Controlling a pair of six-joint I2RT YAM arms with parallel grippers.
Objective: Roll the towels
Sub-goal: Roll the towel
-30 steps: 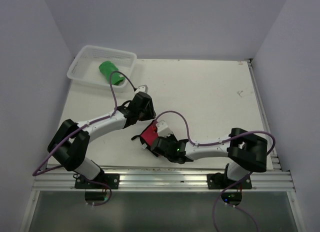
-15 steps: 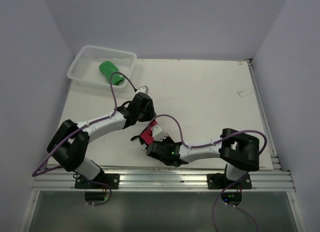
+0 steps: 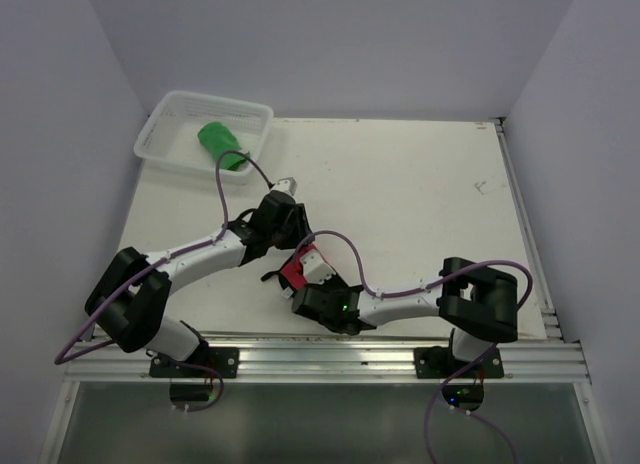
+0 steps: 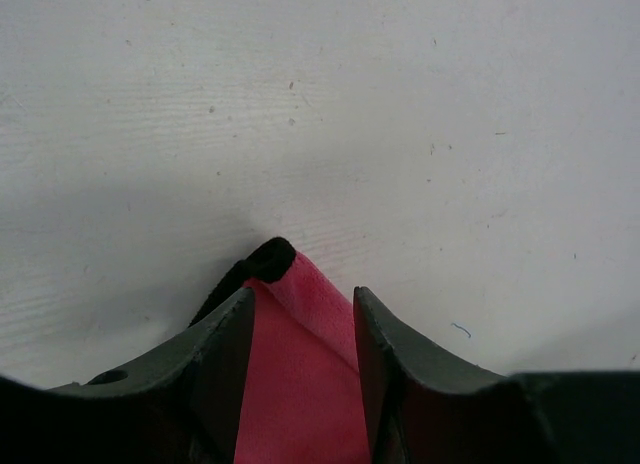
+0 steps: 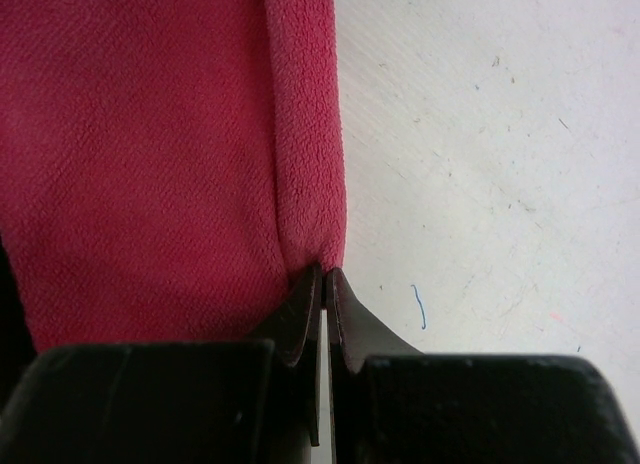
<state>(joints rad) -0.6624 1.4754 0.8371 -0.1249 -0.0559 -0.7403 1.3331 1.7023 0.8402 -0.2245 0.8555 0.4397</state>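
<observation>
The red towel [image 3: 296, 268] lies near the table's front middle, between both grippers. In the left wrist view it [image 4: 300, 384] fills the gap between my left gripper's [image 4: 302, 296] fingers, its dark grey underside [image 4: 268, 256] curling out at the far corner. That left gripper [image 3: 287, 246] is partly open over it from the far side. My right gripper [image 5: 325, 276] is shut, its tips pressed against the folded edge of the red towel [image 5: 150, 134]; from above this gripper [image 3: 306, 284] sits on the near side. The green towel [image 3: 222, 144] lies rolled in the basket.
A white mesh basket [image 3: 160, 136] stands at the table's back left corner. Both arms' purple cables loop above the towel. The table's right edge has a metal rail [image 3: 525, 224]. Bare white tabletop [image 3: 420, 194] spreads to the right and back.
My right arm has shifted slightly left and its gripper turned a little, still shut at the red towel's edge. The red patch seen from above has shrunk. The left gripper dropped slightly toward the towel.
</observation>
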